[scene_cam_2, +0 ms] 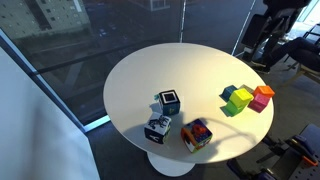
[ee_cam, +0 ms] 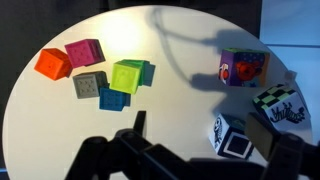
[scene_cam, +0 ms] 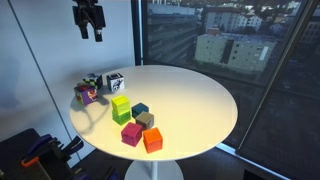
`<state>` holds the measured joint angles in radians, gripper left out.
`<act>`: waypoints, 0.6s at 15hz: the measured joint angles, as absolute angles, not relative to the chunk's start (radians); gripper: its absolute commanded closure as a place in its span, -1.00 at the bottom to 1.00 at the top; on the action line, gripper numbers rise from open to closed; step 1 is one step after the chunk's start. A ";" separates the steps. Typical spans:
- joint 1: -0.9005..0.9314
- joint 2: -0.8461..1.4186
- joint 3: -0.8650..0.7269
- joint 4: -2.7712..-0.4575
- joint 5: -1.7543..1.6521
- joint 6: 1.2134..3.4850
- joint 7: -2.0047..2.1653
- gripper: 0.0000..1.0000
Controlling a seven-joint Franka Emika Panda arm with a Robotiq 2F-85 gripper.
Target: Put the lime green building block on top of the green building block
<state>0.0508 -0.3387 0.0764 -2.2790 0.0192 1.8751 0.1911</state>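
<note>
nearest to me, the gripper hangs high over the bench, jaws apart and nothing between them. in the wrist view its dark fingers fill the near edge. just past them, by the near right edge, stand three patterned cubes.

further in, left of centre, is the cluster. the teal block and grey block come first, then the lime block close behind them. only a sliver of the green block shows at its side. in an exterior view the lime block sits directly above the green block, so i judge it is on top already, though i can't rule out that it only stands against it. towards the far edge are the magenta block and orange block.

the danger from here is a needless descent. the teal block and grey block crowd the pair, so spread fingers coming down could catch one, shove it into the green block and topple the lime block. if the lime block is seated off-centre, even a light nudge could tip it, and i can't tell how squarely it sits.
</note>
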 measured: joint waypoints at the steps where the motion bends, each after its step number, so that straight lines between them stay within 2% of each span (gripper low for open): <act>1: 0.051 -0.345 0.074 -2.279 0.019 1.875 0.176 -1.00; 9: 0.051 -0.367 0.065 -2.279 0.019 1.875 0.112 -1.00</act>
<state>0.0508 -0.3669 0.0647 -2.2792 0.0192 1.8751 0.1123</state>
